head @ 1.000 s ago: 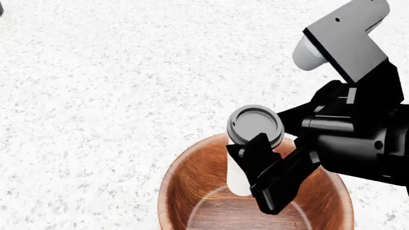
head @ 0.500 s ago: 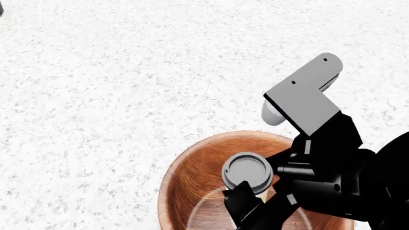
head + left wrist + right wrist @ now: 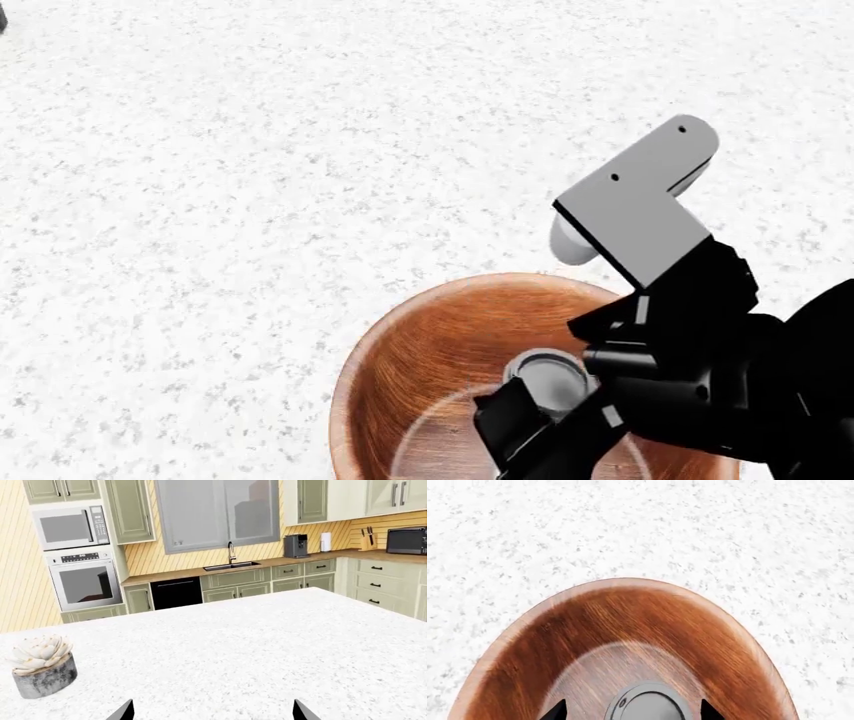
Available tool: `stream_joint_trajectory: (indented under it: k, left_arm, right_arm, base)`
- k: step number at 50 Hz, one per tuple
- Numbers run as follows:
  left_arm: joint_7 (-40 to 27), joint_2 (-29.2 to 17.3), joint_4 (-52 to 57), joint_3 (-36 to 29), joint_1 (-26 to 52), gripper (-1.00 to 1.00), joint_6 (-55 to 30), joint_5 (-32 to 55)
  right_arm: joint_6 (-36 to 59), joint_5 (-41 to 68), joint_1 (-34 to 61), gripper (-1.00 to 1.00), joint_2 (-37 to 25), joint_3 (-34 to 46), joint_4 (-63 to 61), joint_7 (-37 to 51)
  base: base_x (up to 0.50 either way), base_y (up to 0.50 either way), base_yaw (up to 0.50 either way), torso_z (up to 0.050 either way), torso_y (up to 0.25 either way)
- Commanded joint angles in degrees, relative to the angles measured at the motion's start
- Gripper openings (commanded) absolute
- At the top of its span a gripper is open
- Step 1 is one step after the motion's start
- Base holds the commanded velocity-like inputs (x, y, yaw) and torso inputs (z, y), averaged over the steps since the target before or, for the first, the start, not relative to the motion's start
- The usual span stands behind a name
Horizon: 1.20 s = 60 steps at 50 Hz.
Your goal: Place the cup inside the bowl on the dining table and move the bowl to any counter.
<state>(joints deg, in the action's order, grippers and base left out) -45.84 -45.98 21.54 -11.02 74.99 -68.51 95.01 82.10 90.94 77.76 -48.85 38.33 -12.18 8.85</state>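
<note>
The reddish-brown wooden bowl (image 3: 414, 370) stands on the white speckled dining table (image 3: 200, 200), near the head view's lower edge. The cup (image 3: 550, 374) stands upright inside it, showing only its grey lid (image 3: 647, 706). My right gripper (image 3: 632, 713) hangs over the bowl with its fingertips (image 3: 558, 712) either side of the lid; they are spread wider than the lid, so it is open. My left gripper (image 3: 212, 711) is open over bare table, with nothing between its tips. The wooden counter (image 3: 267, 562) with its sink lies far across the room.
A succulent in a grey pot (image 3: 41, 667) stands on the dining table near my left gripper. Behind the table are a wall oven (image 3: 83, 582), a dishwasher (image 3: 175, 592), and a coffee machine (image 3: 295, 545) on the counter. White stone stretches beyond the bowl.
My right gripper came down with the cup from above the bowl's rim into the bowl. The cup now sits lower, and the fingers stand apart from it.
</note>
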Motion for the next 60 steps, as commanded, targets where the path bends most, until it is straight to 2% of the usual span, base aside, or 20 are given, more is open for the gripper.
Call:
stream_joint_trajectory:
  k: [1,11,21,25,26,28,31,37,44,60]
  left_arm:
    - [0.2,0.1,0.0,-0.3,-0.2,1.00,1.3,-1.2]
    - [0.5,-0.1,-0.1,-0.3,-0.3,1.00,1.6,-1.3]
    - [-0.9,-0.2,0.9,-0.4,-0.9,1.00,1.9,0.2]
    - [-0.7,0.5,1.7,-0.6,-1.0,1.00,2.1,0.8]
    - [-0.3,1.0,1.6,-0.1,-1.2,1.00,2.9,0.9]
    - [0.6,1.3,1.4,-0.9,-0.2,1.00,2.3,0.4]
    - [0.8,1.8,1.2,-1.2,-0.3,1.00,2.6,0.0]
    - [0.8,1.5,3.8,-0.9,-3.4,1.00,3.1,1.8]
    - [1.1,1.6,5.1,-1.6,-5.0,1.00,2.9,3.1]
    - [1.6,0.6,6.2,-1.1,-6.6,1.00,3.6,3.7]
  right_arm:
    - [-0.8,-0.7,1.3,1.00,0.0,0.0,0.6,-0.4]
    - [-2.0,0.0,8.8,1.00,-0.1,-3.1,7.8,1.8]
    - [-0.8,-4.8,12.6,1.00,-4.0,-2.0,12.0,-1.8]
    - [-0.5,-2.0,10.7,1.00,-6.8,-3.0,13.9,2.4]
    - [-2.8,-8.6,10.6,1.00,-8.5,-0.3,8.2,-5.0]
    - [-0.1,-3.5,10.4,1.00,-8.8,-0.9,10.8,-1.4]
    - [1.3,-1.1,10.2,1.00,-9.1,-0.6,12.1,0.4]
    - [-2.1,0.3,1.3,1.00,-11.7,0.6,10.2,0.9]
    - [1.1,0.8,2.1,1.00,-10.8,2.9,11.6,0.9]
    - [0.2,1.8,-0.5,1.00,-10.1,5.3,13.8,3.1]
  base:
    - [0.00,0.00,0.00,0.000,0.000]
    - [0.00,0.00,0.00,0.000,0.000]
    - [0.00,0.00,0.00,0.000,0.000]
    - [0.00,0.00,0.00,0.000,0.000]
    - [0.00,0.00,0.00,0.000,0.000]
    - [0.00,0.00,0.00,0.000,0.000]
    - [0.00,0.00,0.00,0.000,0.000]
    - [0.00,0.00,0.00,0.000,0.000]
    - [0.00,0.00,0.00,0.000,0.000]
    - [0.00,0.00,0.00,0.000,0.000]
